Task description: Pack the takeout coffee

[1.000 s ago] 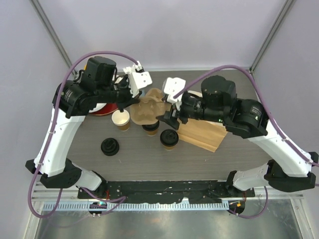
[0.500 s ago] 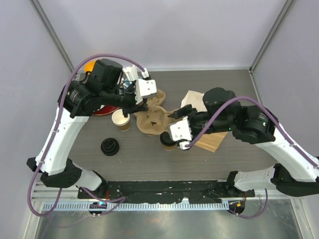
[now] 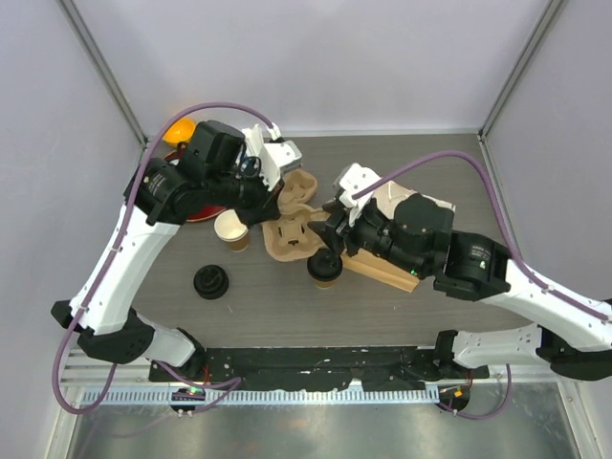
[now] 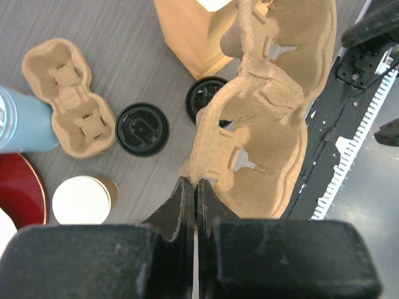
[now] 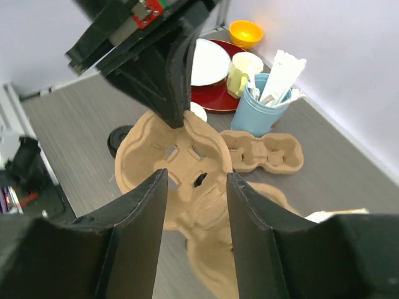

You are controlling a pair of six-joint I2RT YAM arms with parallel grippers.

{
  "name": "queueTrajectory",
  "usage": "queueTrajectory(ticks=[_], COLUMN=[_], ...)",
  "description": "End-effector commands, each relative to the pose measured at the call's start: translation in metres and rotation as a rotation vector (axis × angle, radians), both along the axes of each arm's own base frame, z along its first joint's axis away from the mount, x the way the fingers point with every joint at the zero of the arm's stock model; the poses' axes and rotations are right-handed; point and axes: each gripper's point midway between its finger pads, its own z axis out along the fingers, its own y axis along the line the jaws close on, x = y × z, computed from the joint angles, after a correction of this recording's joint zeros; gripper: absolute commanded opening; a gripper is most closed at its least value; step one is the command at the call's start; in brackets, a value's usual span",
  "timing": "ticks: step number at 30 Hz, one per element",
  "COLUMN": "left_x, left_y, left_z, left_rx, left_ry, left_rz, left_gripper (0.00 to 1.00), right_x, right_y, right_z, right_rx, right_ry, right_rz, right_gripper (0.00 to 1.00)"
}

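Centre: carrier tray (image 3: 287, 241). Just left of it, open cup (image 3: 230, 229); at its near right, lidded cup (image 3: 323, 271); right of that, bag (image 3: 381, 272); near left, loose lid (image 3: 210, 282).

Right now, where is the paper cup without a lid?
In the top view the open cup stands left of centre, just left of the pulp carrier, with the red plate behind it and a loose black lid nearer the arms.

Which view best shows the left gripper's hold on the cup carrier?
Left wrist: the left gripper pinches the carrier rim close up. Right wrist sees it from the far side; top view, small between arms.
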Motion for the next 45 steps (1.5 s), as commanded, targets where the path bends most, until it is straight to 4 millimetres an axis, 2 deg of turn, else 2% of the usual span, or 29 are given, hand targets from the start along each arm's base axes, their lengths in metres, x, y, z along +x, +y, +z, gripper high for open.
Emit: queueTrajectory(ticks=[1,2,3,6,7,8,9,11,14,18,23,29,32,33,36,38,39,42,45], left_x=[0.007,0.008,0.007,0.005,0.004,0.004,0.002,0.001,0.000,0.000,-0.002,-0.004,-0.007,-0.007,-0.008,-0.009,-0.008,-0.008,-0.010], left_y=[0.003,0.004,0.004,0.006,0.007,0.007,0.007,0.008,0.010,0.010,0.008,0.009,0.010,0.010,0.011,0.011,0.010,0.011,0.012], left_z=[0.021,0.021,0.022,0.027,0.029,0.032,0.034,0.037,0.037,0.038,0.044,0.057,0.063,0.063,0.060,0.063,0.064,0.069,0.070], left_rx=[-0.090,-0.089,-0.091,-0.098,-0.102,-0.109,-0.114,-0.120,-0.116,-0.119,-0.139,-0.173,-0.189,-0.188,-0.179,-0.185,-0.190,-0.196,-0.196], left_ry=[-0.029,-0.032,-0.035,-0.047,-0.052,-0.058,-0.062,-0.070,-0.077,-0.081,-0.085,-0.116,-0.129,-0.130,-0.132,-0.140,-0.145,-0.159,-0.163], left_rz=[0.142,0.145,0.142,0.138,0.137,0.138,0.133,0.128,0.123,0.125,0.115,0.110,0.104,0.103,0.096,0.090,0.089,0.091,0.082], left_gripper=[0.00,0.00,0.00,0.00,0.00,0.00,0.00,0.00,0.00,0.00,0.00,0.00,0.00,0.00,0.00,0.00,0.00,0.00,0.00], right_x=[0.024,0.025,0.028,0.023,0.022,0.024,0.025,0.029,0.032,0.032,0.038,0.050,0.059,0.060,0.060,0.059,0.059,0.057,0.062], right_y=[-0.010,-0.013,-0.023,-0.010,-0.013,-0.001,-0.001,-0.006,-0.013,-0.011,-0.011,0.008,0.005,0.005,0.004,0.008,0.010,0.015,0.014], right_z=[0.018,0.017,0.025,0.006,0.007,-0.006,0.001,-0.006,-0.004,-0.010,-0.016,-0.031,-0.030,-0.027,-0.021,-0.020,-0.023,-0.031,-0.037], right_rx=[0.303,0.313,0.329,0.211,0.179,0.126,0.132,0.090,0.101,0.092,0.110,0.082,0.096,0.110,0.130,0.137,0.133,0.123,0.112], right_ry=[0.157,0.172,0.162,0.153,0.146,0.151,0.157,0.140,0.126,0.130,0.166,0.222,0.239,0.234,0.227,0.237,0.242,0.260,0.272], right_rz=[-0.371,-0.420,-0.492,-0.537,-0.568,-0.583,-0.596,-0.648,-0.693,-0.692,-0.681,-0.608,-0.608,-0.608,-0.594,-0.567,-0.561,-0.548,-0.550], right_gripper=[0.52,0.53,0.54,0.56,0.59,0.60,0.61,0.62,0.61,0.58,0.59,0.57,0.45,0.35,0.26,0.29,0.37,0.46,0.47])
